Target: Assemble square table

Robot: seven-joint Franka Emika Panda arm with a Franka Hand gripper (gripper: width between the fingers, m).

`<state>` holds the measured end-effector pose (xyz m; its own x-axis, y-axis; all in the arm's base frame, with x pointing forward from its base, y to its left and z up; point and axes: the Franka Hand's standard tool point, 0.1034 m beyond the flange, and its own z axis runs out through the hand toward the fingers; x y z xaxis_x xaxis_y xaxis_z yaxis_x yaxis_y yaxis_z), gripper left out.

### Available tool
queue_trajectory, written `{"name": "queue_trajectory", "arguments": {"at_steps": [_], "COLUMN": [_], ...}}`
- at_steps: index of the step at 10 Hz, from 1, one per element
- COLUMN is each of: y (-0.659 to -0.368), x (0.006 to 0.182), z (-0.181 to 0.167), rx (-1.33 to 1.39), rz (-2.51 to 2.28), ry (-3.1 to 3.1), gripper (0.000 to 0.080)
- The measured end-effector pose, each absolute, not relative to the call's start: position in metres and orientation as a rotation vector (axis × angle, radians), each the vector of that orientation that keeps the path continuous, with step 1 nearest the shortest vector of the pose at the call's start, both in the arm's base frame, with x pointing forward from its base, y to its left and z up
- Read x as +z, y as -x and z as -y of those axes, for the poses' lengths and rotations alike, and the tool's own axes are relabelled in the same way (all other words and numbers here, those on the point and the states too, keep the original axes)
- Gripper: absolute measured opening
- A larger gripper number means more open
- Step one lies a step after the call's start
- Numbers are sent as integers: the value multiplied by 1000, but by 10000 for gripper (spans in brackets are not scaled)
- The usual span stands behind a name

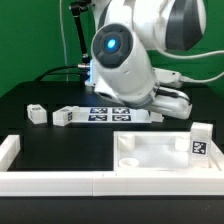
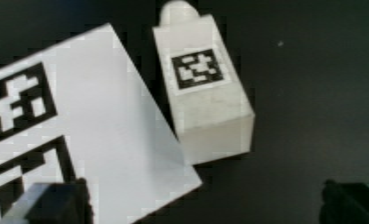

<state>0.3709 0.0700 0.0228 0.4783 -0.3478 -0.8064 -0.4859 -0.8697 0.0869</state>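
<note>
Square table top (image 1: 150, 152): white plastic with a raised rim, a shallow sunk inside and round sockets near several corners. It lies flat on the black table (image 1: 30, 95), at about five o'clock from the middle of the exterior view, just inside the low white border wall (image 1: 60, 182). At its three o'clock end stands a white upright piece with a black-and-white tag (image 1: 199, 146). I cannot tell whether that piece is a leg or part of the top.

Two small legs lie at about nine o'clock. The outer leg (image 1: 35, 114) lies apart, and the inner leg (image 1: 63, 116) is just beside the end of the marker board (image 1: 110, 113). Both are short white blocks with dark tags.

Exterior view only: the top, the walls, both of those legs and the bulk of my arm over the board's three o'clock end. My fingers are hidden there.

Both views: a third leg (image 2: 207, 95), close up in the wrist view and partly seen at the board's three o'clock end in the exterior view. It is a white block with a square tag on its upper face and one end narrowed to a stub. It lies along the slanted edge of the marker board; I cannot tell whether they touch.

My gripper (image 2: 202, 203) is spread wide. The dark, blurred fingers (image 2: 53, 205) stand far apart with nothing held and no contact with the leg.
</note>
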Motion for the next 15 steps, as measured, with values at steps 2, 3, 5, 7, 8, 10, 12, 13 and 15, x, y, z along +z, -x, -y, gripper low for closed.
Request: {"name": "queue_trajectory", "arguments": {"at_steps": [2, 3, 5, 7, 8, 10, 12, 13, 15], "y": [-348, -350, -352, -346, -337, -331, -331, -331, -332], "x": [18, 18, 17, 14, 16, 15, 14, 13, 13], "z": [-94, -90, -87, -95, -106, -107, -106, -106, -106], "rx": [1306, 1311, 1303, 1267, 1242, 1209, 1210, 1210, 1210], "rz": [-737, -739, -750, -664, -598, -589, -593, -595, -597], "ry": [2581, 2580, 2579, 2637, 2656, 2673, 2672, 2672, 2670], "gripper": [649, 649, 649, 649, 649, 649, 531, 388, 288]}}
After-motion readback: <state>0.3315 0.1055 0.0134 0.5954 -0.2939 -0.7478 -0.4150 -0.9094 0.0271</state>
